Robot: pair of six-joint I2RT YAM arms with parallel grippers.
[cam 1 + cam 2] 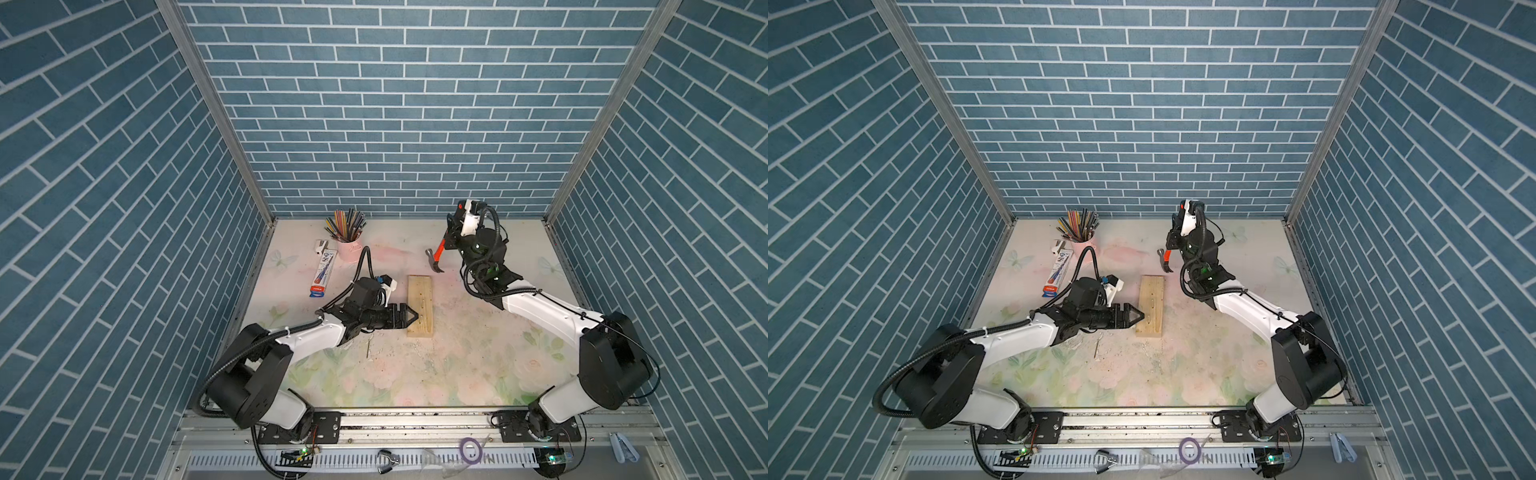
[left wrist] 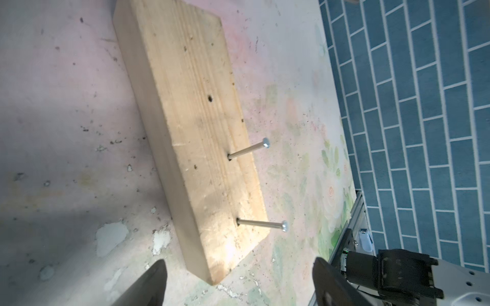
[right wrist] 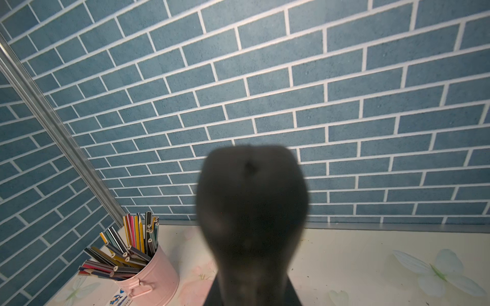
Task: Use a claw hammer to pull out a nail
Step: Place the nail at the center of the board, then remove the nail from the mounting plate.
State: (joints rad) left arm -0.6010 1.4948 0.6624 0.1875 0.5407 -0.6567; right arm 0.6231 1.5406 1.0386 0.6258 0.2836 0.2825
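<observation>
A: Quick count pls?
B: 1 claw hammer (image 1: 435, 261), aloft past the board (image 1: 420, 307), your R gripper (image 1: 451, 241) clamped on its handle. 2 nails (image 2: 249, 151) upright in board. L gripper (image 1: 411, 318) spread wide at board's edge.

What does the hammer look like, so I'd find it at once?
Find the pale wooden plank lying on the flowery tabletop. Just past its far end, the right gripper holds the claw hammer. Only it has an orange-red shaft and grey curved steel head.
</observation>
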